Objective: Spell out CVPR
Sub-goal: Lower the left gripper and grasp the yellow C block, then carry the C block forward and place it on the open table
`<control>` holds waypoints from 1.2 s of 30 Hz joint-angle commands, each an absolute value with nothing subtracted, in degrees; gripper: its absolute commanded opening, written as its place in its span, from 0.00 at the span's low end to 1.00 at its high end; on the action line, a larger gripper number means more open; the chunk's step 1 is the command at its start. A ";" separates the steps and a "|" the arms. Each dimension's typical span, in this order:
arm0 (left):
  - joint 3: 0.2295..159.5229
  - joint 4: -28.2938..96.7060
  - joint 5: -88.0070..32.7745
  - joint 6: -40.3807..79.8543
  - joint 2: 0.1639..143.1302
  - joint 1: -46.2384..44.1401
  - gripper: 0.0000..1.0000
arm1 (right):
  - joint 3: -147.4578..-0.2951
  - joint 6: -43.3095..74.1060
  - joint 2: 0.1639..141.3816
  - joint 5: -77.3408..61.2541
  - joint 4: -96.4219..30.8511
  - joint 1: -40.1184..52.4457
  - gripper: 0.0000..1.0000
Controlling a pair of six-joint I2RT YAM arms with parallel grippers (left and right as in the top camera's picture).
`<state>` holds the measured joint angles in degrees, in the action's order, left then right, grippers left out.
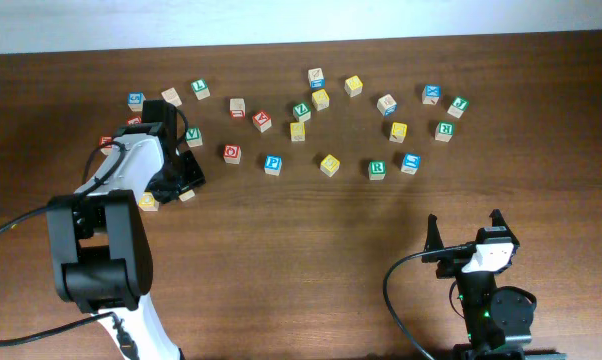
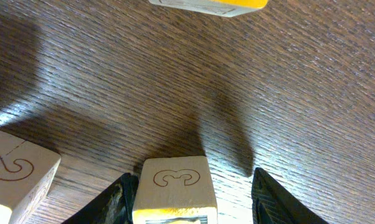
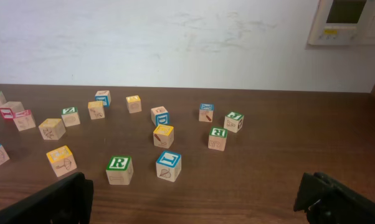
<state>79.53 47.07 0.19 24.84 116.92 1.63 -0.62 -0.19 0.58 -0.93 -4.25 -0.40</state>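
Note:
My left gripper (image 1: pixel 186 183) is open and low over the table, its fingers (image 2: pixel 190 199) either side of a wooden cube with a yellow-edged face (image 2: pixel 174 186). The cube touches the left finger and stands clear of the right one. In the overhead view this cube (image 1: pixel 187 195) lies just below the fingers. A cube with a green V (image 1: pixel 192 135) sits beside the left arm. The blue P cube (image 1: pixel 272 164) and a green R cube (image 1: pixel 377 169) (image 3: pixel 119 169) stand in the middle row. My right gripper (image 1: pixel 466 235) (image 3: pixel 197 202) is open and empty near the front edge.
Several other letter cubes lie scattered across the far half of the table, among them red-lettered ones (image 1: pixel 262 121), a second green R (image 1: pixel 444 130) and a blue L (image 3: pixel 168 165). A yellow cube (image 1: pixel 148 202) and a plain one (image 2: pixel 13 177) lie close to the left fingers.

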 commanded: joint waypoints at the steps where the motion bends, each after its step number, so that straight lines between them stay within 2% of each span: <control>1: 80.51 46.89 -0.01 24.08 117.54 1.67 0.48 | -0.32 0.01 0.21 -0.64 -4.54 -0.78 0.98; 2: 80.51 46.89 0.05 24.08 117.54 1.67 0.43 | -0.32 0.01 0.21 -0.64 -4.54 -0.78 0.98; 8: 80.51 46.94 1.50 24.08 117.54 1.67 0.35 | -0.32 0.01 0.21 -0.64 -4.54 -0.78 0.98; 10: 80.51 46.92 1.48 24.10 117.54 1.67 0.28 | -0.32 0.01 0.21 -0.64 -4.54 -0.78 0.98; 13: 80.51 46.98 1.45 24.08 117.54 1.67 0.28 | -0.32 0.01 0.21 -0.64 -4.54 -0.78 0.98; 15: 80.51 47.00 1.23 24.10 117.54 1.67 0.22 | -0.32 0.01 0.21 -0.64 -4.54 -0.78 0.98; 19: 80.66 48.10 1.23 24.10 117.51 1.67 0.24 | -0.32 0.01 0.21 -0.64 -4.54 -0.78 0.98; 20: 81.06 48.95 1.21 24.08 117.51 1.67 0.23 | -0.32 0.01 0.21 -0.64 -4.54 -0.78 0.98; 21: 82.08 50.68 0.80 24.08 117.51 1.67 0.18 | -0.32 0.01 0.21 -0.64 -4.54 -0.78 0.98; 25: 84.71 54.19 -8.25 22.68 117.51 1.67 0.18 | -0.32 0.01 0.21 -0.64 -4.54 -0.78 0.98; 27: 84.71 54.83 -18.63 18.79 117.51 1.61 0.18 | -0.32 0.01 0.21 -0.64 -4.54 -0.78 0.99; 28: 84.71 56.40 -23.51 18.33 117.51 0.73 0.14 | -0.32 0.01 0.21 -0.64 -4.54 -0.78 0.98; 31: 84.71 60.64 -26.68 18.33 117.51 -5.15 0.14 | -0.32 0.01 0.21 -0.64 -4.54 -0.78 0.99; 34: 84.68 61.41 -25.82 18.35 117.51 -13.06 0.10 | -0.32 0.01 0.21 -0.64 -4.54 -0.78 0.98; 36: 84.60 61.84 -20.82 18.76 117.51 -17.72 0.10 | -0.32 0.01 0.21 -0.64 -4.54 -0.78 0.98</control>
